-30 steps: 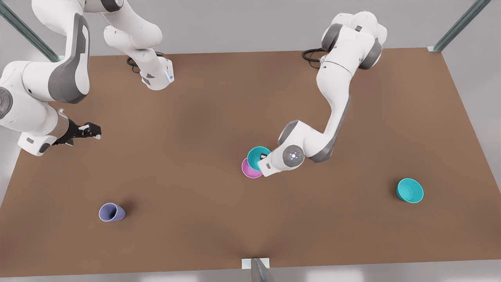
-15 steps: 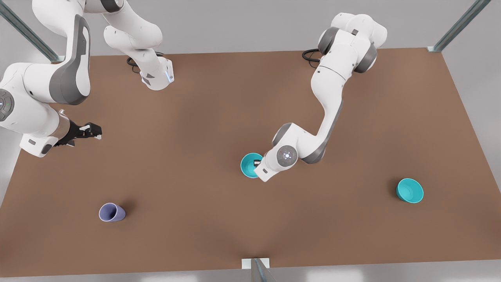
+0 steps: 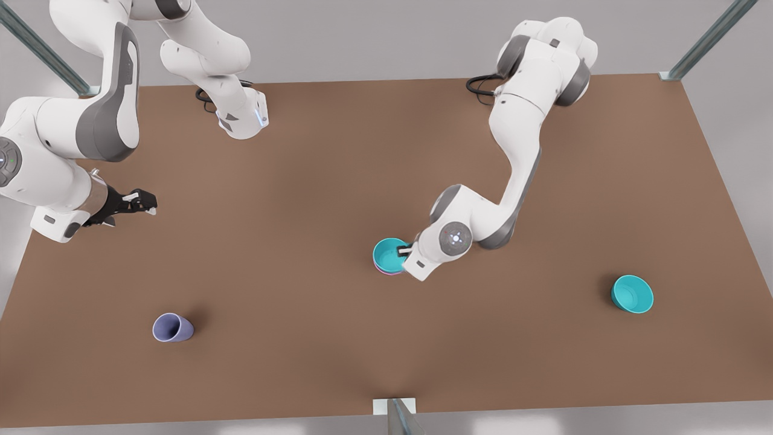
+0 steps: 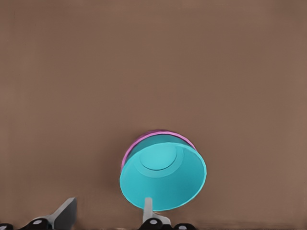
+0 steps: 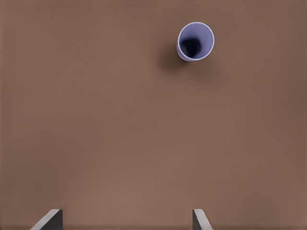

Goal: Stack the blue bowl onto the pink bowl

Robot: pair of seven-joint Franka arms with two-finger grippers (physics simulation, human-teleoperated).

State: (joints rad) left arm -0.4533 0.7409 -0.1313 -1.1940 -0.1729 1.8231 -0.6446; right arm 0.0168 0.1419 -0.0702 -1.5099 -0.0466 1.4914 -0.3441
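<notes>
Near table (image 3: 338,181) center, blue bowl (image 3: 388,254) sits nested in pink bowl (image 3: 386,271), pink rim peeking out. Left gripper (image 3: 406,249) at the bowl's 3 o'clock edge, fingers spread, one finger (image 4: 147,209) over the rim. Right gripper (image 3: 140,203) waits spread at table's 9 o'clock; cup (image 3: 172,328) near 7 o'clock.

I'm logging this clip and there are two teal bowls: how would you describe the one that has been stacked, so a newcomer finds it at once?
Start from the brown table and find the left gripper near its middle, fingers open. The blue bowl sits right beside it. Unlike the twin teal bowl, alone toward the front view's right, it is nested in the pink bowl, whose rim peeks out from under it.
</notes>
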